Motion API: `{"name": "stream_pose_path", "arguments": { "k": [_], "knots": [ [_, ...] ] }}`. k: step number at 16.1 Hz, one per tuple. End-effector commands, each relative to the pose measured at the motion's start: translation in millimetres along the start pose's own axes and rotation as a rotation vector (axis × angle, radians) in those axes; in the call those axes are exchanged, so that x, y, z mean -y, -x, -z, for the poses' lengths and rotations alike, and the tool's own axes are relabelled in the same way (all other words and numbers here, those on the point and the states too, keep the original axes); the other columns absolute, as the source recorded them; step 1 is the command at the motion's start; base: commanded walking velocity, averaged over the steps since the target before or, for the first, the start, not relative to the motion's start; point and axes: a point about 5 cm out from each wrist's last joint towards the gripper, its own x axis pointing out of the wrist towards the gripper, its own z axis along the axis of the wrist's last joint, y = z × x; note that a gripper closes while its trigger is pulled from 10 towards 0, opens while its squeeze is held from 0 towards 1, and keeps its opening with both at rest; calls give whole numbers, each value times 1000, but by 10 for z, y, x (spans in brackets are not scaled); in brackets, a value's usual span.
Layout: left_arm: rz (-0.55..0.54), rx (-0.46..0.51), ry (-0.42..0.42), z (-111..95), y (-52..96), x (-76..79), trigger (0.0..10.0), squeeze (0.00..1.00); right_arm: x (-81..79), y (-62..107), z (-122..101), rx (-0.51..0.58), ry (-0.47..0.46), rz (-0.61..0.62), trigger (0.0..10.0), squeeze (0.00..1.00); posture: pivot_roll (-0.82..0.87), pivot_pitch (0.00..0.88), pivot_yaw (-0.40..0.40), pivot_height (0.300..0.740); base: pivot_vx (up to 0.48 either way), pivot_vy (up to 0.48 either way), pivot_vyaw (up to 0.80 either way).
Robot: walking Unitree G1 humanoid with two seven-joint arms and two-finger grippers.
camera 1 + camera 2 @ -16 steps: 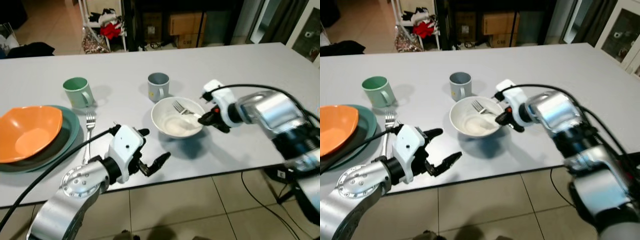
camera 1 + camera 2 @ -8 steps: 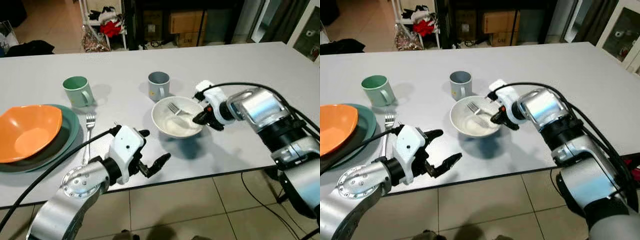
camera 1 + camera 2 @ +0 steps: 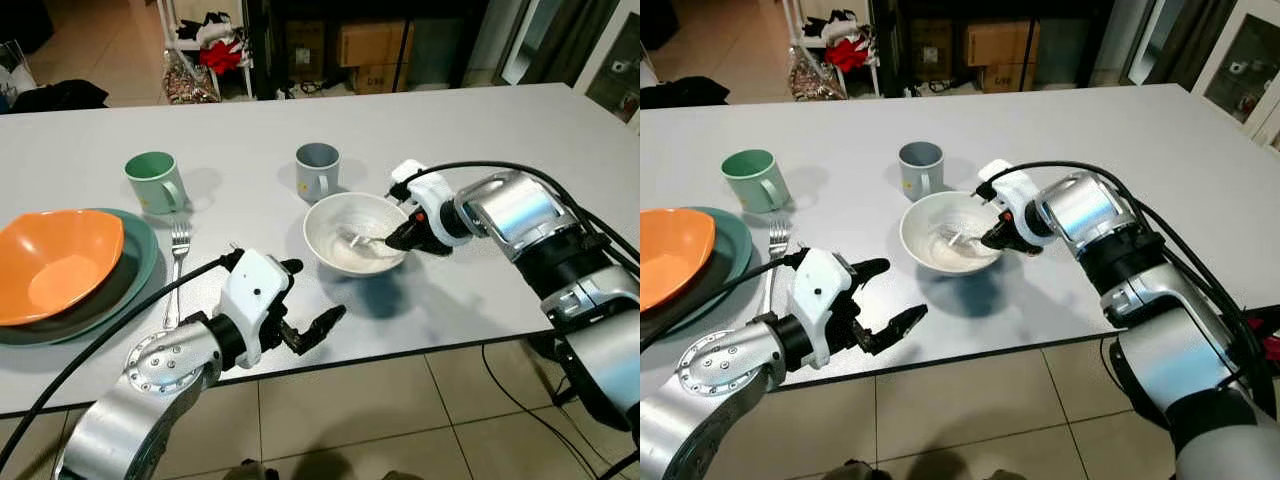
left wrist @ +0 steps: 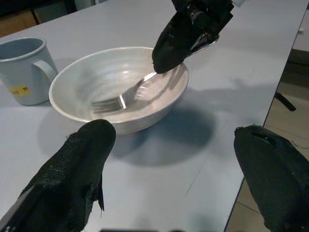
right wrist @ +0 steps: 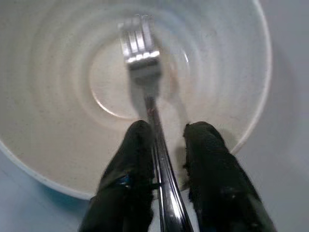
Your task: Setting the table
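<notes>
The right end effector (image 3: 404, 238) sits at the right rim of the white bowl (image 3: 356, 232), fingers pinching the handle of a fork (image 5: 145, 82); the fork's long axis runs from that grip leftward and down, tines resting near the bowl's bottom, though slightly blurred so contact is likely rather than sure; the left end effector (image 3: 305, 325) hovers spread at the near counter (image 3: 500, 120) edge, clearly the nearer of the two.
</notes>
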Motion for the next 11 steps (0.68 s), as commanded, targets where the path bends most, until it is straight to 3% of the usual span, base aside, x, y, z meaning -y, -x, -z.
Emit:
{"name": "stream_pose_path", "arguments": {
  "k": [1, 3, 4, 5, 6, 7, 8, 10, 11],
  "knots": [
    [-3, 20, -15, -62, 12, -1, 10000, 0, 18, 58, -97, 30, 12, -3, 10000, 784, -72, 29, 4, 740, 0, 0, 0],
    [-10, 26, -17, -74, 15, -10, 10000, 0, 38, 118, -137, 52, 20, -1, 10000, 784, -69, 27, 4, 740, 0, 0, 0],
    [-29, 44, -7, -98, 27, -22, 10000, 0, 68, 222, -177, 90, 19, 11, 10000, 780, -59, 26, -2, 740, 0, 0, 0],
    [-69, 72, 0, -131, 50, -47, 10000, 0, 72, 379, -227, 172, 25, 3, 10000, 702, -53, 29, -4, 740, 0, 0, 0],
    [-132, 96, -1, -156, 71, -92, 10000, 0, 45, 518, -267, 294, 28, -18, 10000, 0, -51, 29, -3, 740, 0, 0, 0],
    [-187, 112, 1, -168, 89, -131, 10000, 0, 13, 597, -285, 400, 23, -27, 10000, 0, -51, 27, 5, 740, 0, 0, 0],
    [-315, 140, 24, -177, 142, -220, 10000, 0, -50, 745, -281, 606, 46, 18, 10000, 0, -58, 25, 19, 740, 0, 0, 0],
    [-582, 171, 22, -190, 295, -352, 10000, 0, -317, 788, -65, 788, -116, 15, 10000, 0, -70, 18, 44, 740, 0, 0, 0],
    [-608, 168, 38, -178, 323, -343, 10000, 0, -418, 798, -28, 848, -134, -2, 10000, 0, -70, 18, 47, 740, 0, 0, 0]
  ]
}}
